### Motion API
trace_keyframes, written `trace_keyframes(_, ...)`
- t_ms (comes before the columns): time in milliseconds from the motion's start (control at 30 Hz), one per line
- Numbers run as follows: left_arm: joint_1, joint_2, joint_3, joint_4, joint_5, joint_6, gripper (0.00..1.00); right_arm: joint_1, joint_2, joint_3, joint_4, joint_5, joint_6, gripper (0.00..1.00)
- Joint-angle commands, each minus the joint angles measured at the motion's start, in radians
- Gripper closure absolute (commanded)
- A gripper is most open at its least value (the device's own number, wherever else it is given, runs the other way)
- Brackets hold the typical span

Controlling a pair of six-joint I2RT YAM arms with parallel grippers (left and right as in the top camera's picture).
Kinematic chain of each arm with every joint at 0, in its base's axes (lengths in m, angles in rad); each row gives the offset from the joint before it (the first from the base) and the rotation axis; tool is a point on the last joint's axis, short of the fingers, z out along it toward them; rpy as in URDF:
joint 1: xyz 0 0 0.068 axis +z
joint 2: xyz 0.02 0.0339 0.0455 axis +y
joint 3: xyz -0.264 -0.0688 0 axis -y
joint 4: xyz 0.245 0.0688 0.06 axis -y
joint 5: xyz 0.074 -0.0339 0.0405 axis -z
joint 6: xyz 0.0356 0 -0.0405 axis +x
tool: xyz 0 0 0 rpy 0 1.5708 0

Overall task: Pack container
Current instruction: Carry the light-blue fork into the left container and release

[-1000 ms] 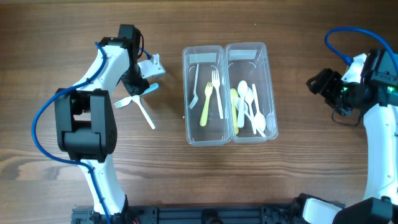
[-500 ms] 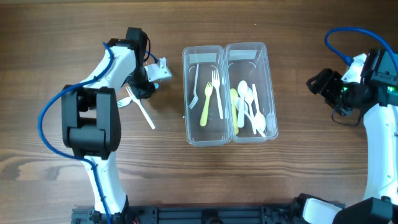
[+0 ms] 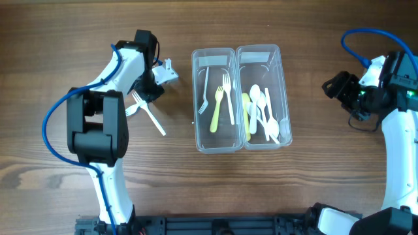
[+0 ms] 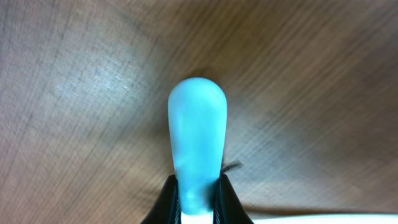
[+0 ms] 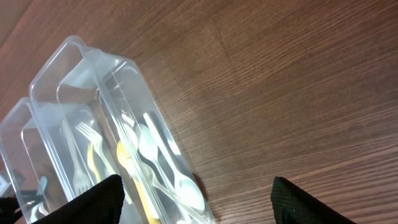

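Left wrist view shows you the left gripper (image 4: 198, 200) pinching a blue utensil (image 4: 198, 134) over bare wood. From overhead it sits near the left edge of the forks container (image 3: 194, 98), a strip of table (image 3: 176, 163) between, with a white fork (image 3: 150, 114) just beside it. Your right gripper (image 5: 199, 202) hangs spread wide, well apart from the spoons container (image 3: 283, 91).

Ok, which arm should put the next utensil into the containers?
Left. The left gripper is shut on a blue utensil, just beside the fork container. The right gripper is open, empty and far off to the other side.
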Motion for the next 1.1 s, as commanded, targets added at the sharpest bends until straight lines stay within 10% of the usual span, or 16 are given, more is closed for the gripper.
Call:
trace_keyframes(0, -0.058, -0.155, -0.002, -0.037, -0.017, -0.106, 0.96, 0.002, 0.010, -0.010, 0.006, -0.005, 0.002, 0.24)
trace_keyframes(133, -0.170, -0.343, -0.002, -0.054, 0.019, -0.404, 0.96, 0.002, 0.010, -0.010, 0.005, -0.008, 0.001, 0.24)
trace_keyframes(233, -0.313, -0.412, -0.002, -0.027, 0.083, -0.990, 0.96, 0.002, 0.010, -0.010, 0.006, -0.017, 0.002, 0.24)
trace_keyframes(400, -0.489, -0.385, -0.007, 0.045, 0.080, -1.558, 0.96, 0.002, 0.010, -0.010, -0.005, -0.017, 0.002, 0.24)
trace_keyframes(600, -0.558, -0.263, -0.007, 0.066, -0.066, -1.724, 0.96, 0.002, 0.010, -0.010, -0.010, -0.017, 0.001, 0.24)
trace_keyframes(667, -0.549, -0.252, -0.006, 0.068, -0.057, -1.724, 0.80, 0.002, 0.010, -0.010, -0.010, -0.017, 0.001, 0.24)
trace_keyframes(800, -0.480, -0.323, 0.024, 0.021, 0.064, -1.595, 0.00, 0.002, 0.010, -0.010, -0.010, -0.017, 0.001, 0.23)
trace_keyframes(1067, -0.273, -0.402, -0.001, -0.191, 0.017, -1.603, 0.02, 0.002, 0.010, -0.010, -0.008, -0.017, 0.002, 0.22)
